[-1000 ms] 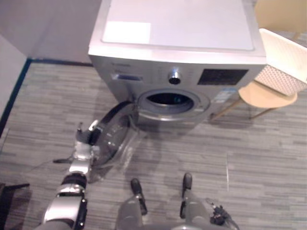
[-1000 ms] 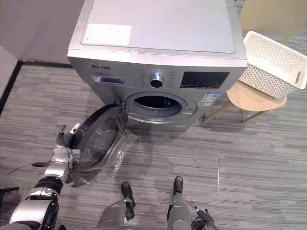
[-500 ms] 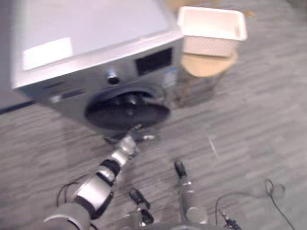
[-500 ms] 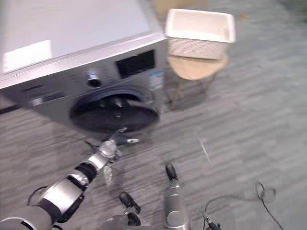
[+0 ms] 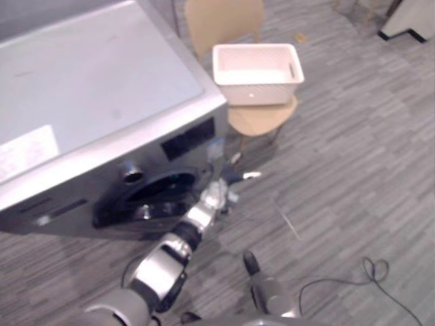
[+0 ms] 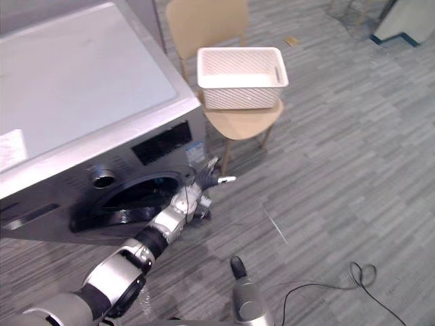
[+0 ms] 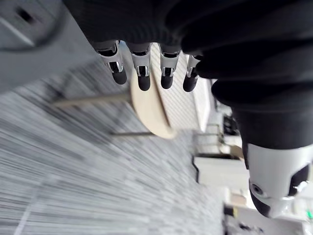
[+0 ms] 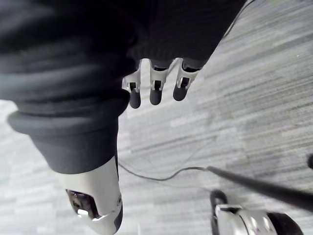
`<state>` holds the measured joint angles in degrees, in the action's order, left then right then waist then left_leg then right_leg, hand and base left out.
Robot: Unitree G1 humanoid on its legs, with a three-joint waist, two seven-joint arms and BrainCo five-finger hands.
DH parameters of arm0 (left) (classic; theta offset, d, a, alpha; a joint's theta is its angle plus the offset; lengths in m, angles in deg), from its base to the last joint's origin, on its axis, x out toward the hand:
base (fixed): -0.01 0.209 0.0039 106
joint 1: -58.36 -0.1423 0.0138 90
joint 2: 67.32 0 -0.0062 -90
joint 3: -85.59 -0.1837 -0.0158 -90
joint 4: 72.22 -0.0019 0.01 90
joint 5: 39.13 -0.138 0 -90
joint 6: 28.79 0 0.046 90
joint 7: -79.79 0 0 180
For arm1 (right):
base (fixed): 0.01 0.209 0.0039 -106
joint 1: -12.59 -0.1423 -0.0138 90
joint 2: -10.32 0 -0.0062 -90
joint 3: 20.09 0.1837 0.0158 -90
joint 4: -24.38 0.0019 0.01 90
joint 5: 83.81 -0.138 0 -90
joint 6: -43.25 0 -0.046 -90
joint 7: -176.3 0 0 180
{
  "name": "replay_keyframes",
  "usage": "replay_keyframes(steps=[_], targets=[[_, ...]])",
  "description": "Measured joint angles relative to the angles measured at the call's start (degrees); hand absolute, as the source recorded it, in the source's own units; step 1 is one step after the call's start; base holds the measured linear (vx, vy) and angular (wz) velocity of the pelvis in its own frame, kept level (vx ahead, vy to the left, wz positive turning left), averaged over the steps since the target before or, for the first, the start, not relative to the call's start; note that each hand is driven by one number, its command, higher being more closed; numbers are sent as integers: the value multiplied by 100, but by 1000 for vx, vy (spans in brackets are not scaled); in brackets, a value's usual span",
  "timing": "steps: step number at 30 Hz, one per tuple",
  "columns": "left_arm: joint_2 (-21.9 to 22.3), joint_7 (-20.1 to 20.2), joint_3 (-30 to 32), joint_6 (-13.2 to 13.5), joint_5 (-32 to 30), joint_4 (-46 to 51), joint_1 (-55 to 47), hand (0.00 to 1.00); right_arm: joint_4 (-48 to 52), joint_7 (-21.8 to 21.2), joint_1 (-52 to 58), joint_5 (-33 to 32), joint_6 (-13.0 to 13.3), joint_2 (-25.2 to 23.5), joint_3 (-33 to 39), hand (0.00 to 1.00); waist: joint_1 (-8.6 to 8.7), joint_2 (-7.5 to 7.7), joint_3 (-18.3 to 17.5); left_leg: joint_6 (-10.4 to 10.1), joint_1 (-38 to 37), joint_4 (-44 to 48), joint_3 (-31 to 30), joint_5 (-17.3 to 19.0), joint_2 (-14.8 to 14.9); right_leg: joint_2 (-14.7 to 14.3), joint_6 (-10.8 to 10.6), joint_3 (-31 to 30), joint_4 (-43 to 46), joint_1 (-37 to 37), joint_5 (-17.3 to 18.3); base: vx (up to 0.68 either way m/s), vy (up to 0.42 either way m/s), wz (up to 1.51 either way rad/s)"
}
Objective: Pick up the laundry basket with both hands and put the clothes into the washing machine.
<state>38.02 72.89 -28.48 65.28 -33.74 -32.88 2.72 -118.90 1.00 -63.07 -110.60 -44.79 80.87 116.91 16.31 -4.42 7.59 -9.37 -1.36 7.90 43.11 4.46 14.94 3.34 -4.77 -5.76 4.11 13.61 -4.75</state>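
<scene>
Your white perforated plastic laundry basket (image 5: 257,95) sits on the seat of the tan wooden chair (image 5: 262,121), beside the smooth silver-grey washing machine (image 5: 88,95). Your left hand (image 5: 216,197), fingers straight and empty, hangs by its round dark porthole (image 5: 153,198). Your right hand (image 8: 154,90) is relaxed and empty.

I count one washing machine (image 6: 81,102) filling the left of the frame, one white laundry basket (image 6: 241,75) at upper centre, one wooden chair (image 6: 204,24) under it, and two hands of mine: left hand (image 6: 194,197), right hand (image 8: 155,90).
</scene>
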Motion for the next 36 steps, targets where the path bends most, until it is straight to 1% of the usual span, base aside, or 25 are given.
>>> replay_keyframes(steps=[1,2,3,4,5,6,8,10,12,13,14,15,16,18,20,21,22,23,24,25,26,27,29,30,36], targets=[[-83,50,1,-26,-64,-119,-230,0,-85,1,-69,6,7,12,-145,0,-10,-5,3,0,11,198,-117,0,-8,95,50,114,1,-128,32,126,75,61],[-282,71,7,-4,-242,-182,-611,0,-214,2,-161,19,11,22,-467,0,-74,84,16,-8,271,853,-313,113,15,370,55,181,-34,-340,31,108,100,66],[-255,101,19,25,-405,-174,-718,0,-350,-1,-193,34,27,132,-679,0,-166,-31,-31,154,350,366,-588,8,-157,432,55,295,-32,-395,30,67,91,52],[-237,130,86,14,-431,-180,-818,0,-389,-5,-257,38,24,216,-752,0,-208,-88,-25,230,355,168,-662,-32,-172,426,53,394,-45,-437,33,39,92,24],[-239,156,206,15,-470,-193,-935,0,-454,-10,-333,38,10,256,-762,0,-222,-150,-75,248,250,83,-690,-9,-212,399,6,434,-62,-472,68,90,99,20],[-330,193,419,18,-584,-201,-1147,0,-492,-28,-462,38,10,254,-865,0,-250,-165,-89,244,150,-21,-798,-6,-315,476,-18,522,-65,-574,85,84,97,29],[-463,222,811,21,-620,-92,-1484,0,-603,-125,-501,37,9,230,-987,0,-334,-77,-91,244,150,2,-995,-6,-338,520,-18,715,-61,-692,84,36,42,43],[-518,291,1322,30,-491,430,-2018,0,-677,-124,-497,31,13,244,-1002,0,-471,-49,-94,245,152,1,-1160,-8,-309,507,-19,873,-66,-790,85,-2,-7,36],[-530,273,1652,39,-206,966,-2613,0,-715,-129,-498,18,46,298,-1186,0,-526,-48,-94,245,181,-8,-1263,-9,-302,504,-20,1012,-127,-849,87,-7,-20,28],[-464,319,1744,156,62,1406,-2961,0,-716,-135,-499,-28,70,326,-1270,0,-544,-54,-96,246,264,-14,-1330,-29,-329,544,-33,1078,-154,-857,95,-22,-10,35],[-276,295,1789,179,154,1842,-3130,0,-722,-136,-499,-40,104,358,-1318,0,-635,-55,-95,249,292,-32,-1375,-30,-352,559,-33,1120,-159,-843,95,-24,4,23],[-188,291,1842,214,244,2066,-3250,0,-752,-136,-499,-45,109,366,-1352,0,-678,-37,-105,249,283,-45,-1394,-30,-355,559,-33,1153,-169,-846,95,-38,5,7],[-92,288,1937,293,429,2444,-3479,0,-840,-141,-496,-76,121,359,-1387,0,-785,-10,-120,249,248,-51,-1418,-30,-350,548,-33,1219,-202,-903,95,-36,-19,7],[-21,256,2214,344,529,2940,-3757,0,-875,-138,-493,-78,125,371,-1392,0,-789,-16,-127,250,164,-84,-1488,-33,-334,525,-39,1263,-240,-1030,101,-50,-30,12],[-23,11,2711,397,554,3355,-3980,0,-937,-140,-492,-69,123,389,-1437,0,-820,-78,-176,250,146,-171,-1520,-35,-304,477,-39,1349,-244,-1045,101,-81,-30,9],[-27,-53,2826,399,575,3414,-4008,0,-939,-139,-493,-67,123,394,-1442,0,-847,-90,-184,253,147,-203,-1539,-37,-306,471,-39,1352,-252,-1042,101,-97,-19,8],[-34,-193,2980,404,628,3565,-4060,0,-956,-136,-487,-60,119,396,-1454,0,-937,-90,-187,253,151,-234,-1570,-37,-312,466,-39,1357,-277,-1042,101,-117,-14,9],[-37,-275,3109,410,627,3760,-4152,0,-972,-134,-485,-59,118,409,-1497,0,-983,-82,-195,253,155,-301,-1611,-37,-328,465,-39,1373,-315,-1048,101,-142,-16,10],[-48,-340,3146,410,626,3867,-4208,0,-971,-133,-486,-54,120,420,-1536,0,-1013,-81,-197,253,157,-340,-1635,-37,-336,462,-39,1381,-330,-1045,102,-139,-8,9],[-71,-416,3174,417,620,4012,-4261,0,-979,-126,-484,-54,122,443,-1598,0,-1092,-65,-202,269,158,-398,-1641,-47,-350,460,-39,1385,-348,-1028,102,-153,-9,9],[-80,-574,3281,459,613,4211,-4349,0,-994,-121,-496,-53,126,451,-1660,0,-1137,5,-234,324,188,-429,-1673,-87,-386,483,-39,1406,-397,-1031,106,-158,-13,5],[-81,-617,3331,512,610,4244,-4372,0,-992,-121,-496,-53,129,446,-1666,0,-1153,33,-255,320,190,-441,-1678,-103,-395,487,-35,1413,-414,-1032,110,-162,-29,1],[-120,-765,3419,548,601,4396,-4451,0,-1004,-113,-487,-34,133,427,-1691,0,-1197,160,-335,307,177,-511,-1679,-186,-439,510,2,1480,-435,-1026,215,-159,-54,-3],[-168,-847,3510,595,547,4411,-4456,0,-1021,-105,-458,-26,133,418,-1797,0,-1205,283,-407,311,176,-583,-1707,-250,-508,570,-99,1518,-434,-1019,389,-190,-90,14],[-86,-1115,3741,655,354,4422,-4468,0,-1043,-97,-443,-10,155,487,-1848,0,-1205,280,-488,322,148,-1033,-1945,-576,-515,482,-102,1664,-334,-931,450,-115,-47,13]])
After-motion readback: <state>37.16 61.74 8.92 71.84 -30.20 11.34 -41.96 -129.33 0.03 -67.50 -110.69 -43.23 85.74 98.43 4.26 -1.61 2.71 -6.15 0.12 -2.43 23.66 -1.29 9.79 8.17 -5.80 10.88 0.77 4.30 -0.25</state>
